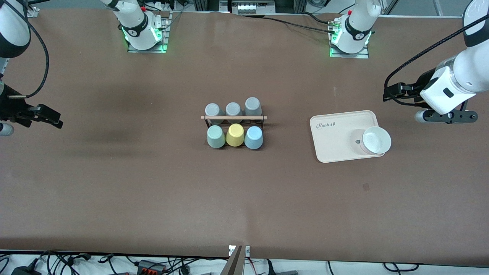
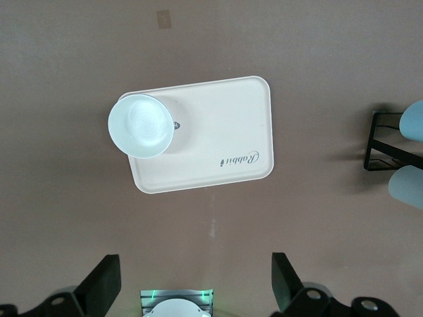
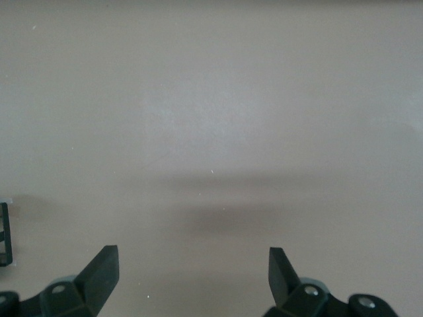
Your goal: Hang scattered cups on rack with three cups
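Observation:
The black wire rack (image 1: 233,117) with its wooden rod stands mid-table. The mint green cup (image 1: 216,136), a yellow cup (image 1: 235,135) and the light blue cup (image 1: 253,137) sit mouth-down on its row nearer the front camera. Three grey cups (image 1: 233,109) fill the farther row. My left gripper (image 1: 387,93) is open and empty, up in the air off the tray's corner at the left arm's end of the table, and shows open in its wrist view (image 2: 195,277). My right gripper (image 1: 53,118) is open and empty over bare table at the right arm's end (image 3: 192,264).
A cream tray (image 1: 336,133) lies between the rack and the left arm's end, with a white cup (image 1: 376,140) upright on its corner. The left wrist view shows the tray (image 2: 225,132), the white cup (image 2: 141,125) and the rack's end (image 2: 383,142).

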`<action>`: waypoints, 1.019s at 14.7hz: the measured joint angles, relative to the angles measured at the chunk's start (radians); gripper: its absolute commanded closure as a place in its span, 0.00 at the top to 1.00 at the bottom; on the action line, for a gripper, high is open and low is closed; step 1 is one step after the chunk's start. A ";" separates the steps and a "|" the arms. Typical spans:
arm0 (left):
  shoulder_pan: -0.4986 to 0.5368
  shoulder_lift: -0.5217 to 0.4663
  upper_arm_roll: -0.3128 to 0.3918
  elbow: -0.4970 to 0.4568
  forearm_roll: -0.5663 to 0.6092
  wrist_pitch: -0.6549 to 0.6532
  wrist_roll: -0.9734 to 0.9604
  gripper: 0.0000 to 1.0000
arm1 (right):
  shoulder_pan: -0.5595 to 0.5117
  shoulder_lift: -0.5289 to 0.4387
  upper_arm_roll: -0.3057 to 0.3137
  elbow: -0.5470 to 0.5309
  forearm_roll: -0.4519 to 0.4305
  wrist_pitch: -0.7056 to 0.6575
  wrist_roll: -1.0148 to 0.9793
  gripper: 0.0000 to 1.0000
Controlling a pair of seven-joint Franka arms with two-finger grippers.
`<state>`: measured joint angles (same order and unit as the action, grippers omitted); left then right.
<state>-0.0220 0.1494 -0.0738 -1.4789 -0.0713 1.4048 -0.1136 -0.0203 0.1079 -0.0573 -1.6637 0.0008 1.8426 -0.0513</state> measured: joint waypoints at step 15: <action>0.002 0.000 0.002 0.000 0.000 -0.008 0.000 1.00 | 0.001 -0.026 0.016 -0.004 0.000 -0.016 -0.006 1.00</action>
<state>-0.0198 0.1494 -0.0722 -1.4793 -0.0713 1.3969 -0.1136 -0.0195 0.0817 -0.0414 -1.6681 0.0010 1.8268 -0.0572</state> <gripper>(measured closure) 0.000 0.000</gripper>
